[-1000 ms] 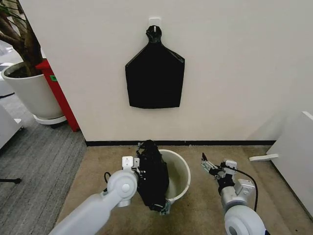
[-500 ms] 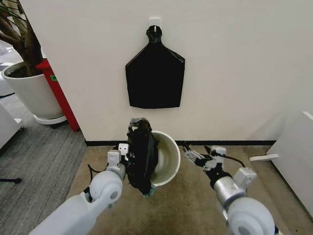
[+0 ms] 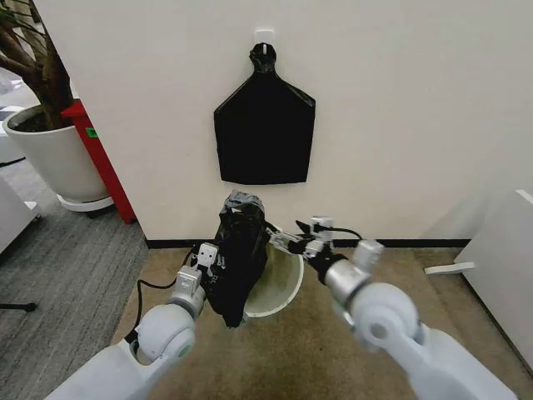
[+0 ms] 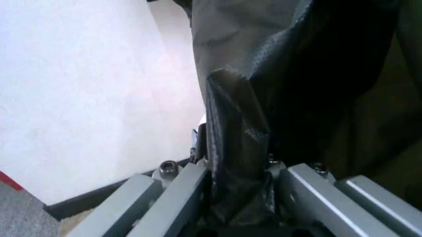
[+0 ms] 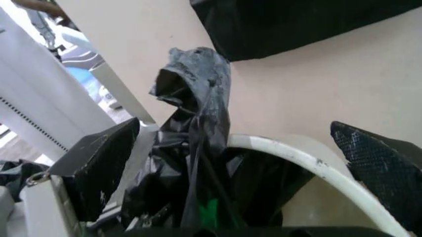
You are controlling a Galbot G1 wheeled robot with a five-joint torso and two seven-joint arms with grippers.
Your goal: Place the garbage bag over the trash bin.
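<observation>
The trash bin (image 3: pixel 281 287) stands on the floor, its mouth facing up. The black garbage bag (image 3: pixel 237 262) hangs crumpled over the bin's left rim, its top bunched up above it. My left gripper (image 3: pixel 218 271) is shut on the bag at that rim; in the left wrist view the garbage bag (image 4: pixel 240 148) is pinched between the grey fingers (image 4: pixel 175 195). My right gripper (image 3: pixel 279 240) has reached in from the right and stands open beside the bag's top. In the right wrist view the garbage bag (image 5: pixel 197 123) and the bin's rim (image 5: pixel 310 160) lie between its spread pads (image 5: pixel 99 165).
A flat black bag bundle (image 3: pixel 264 125) hangs from a hook on the wall behind. A large white plant pot (image 3: pixel 50 158) and a red panel (image 3: pixel 100 158) stand at the left. A white panel (image 3: pixel 500 267) stands at the right, on brown carpet.
My left arm has raised the bag, and the bin has shifted left and toward the wall. The right gripper has swung left from the bin's right side to the bag's top.
</observation>
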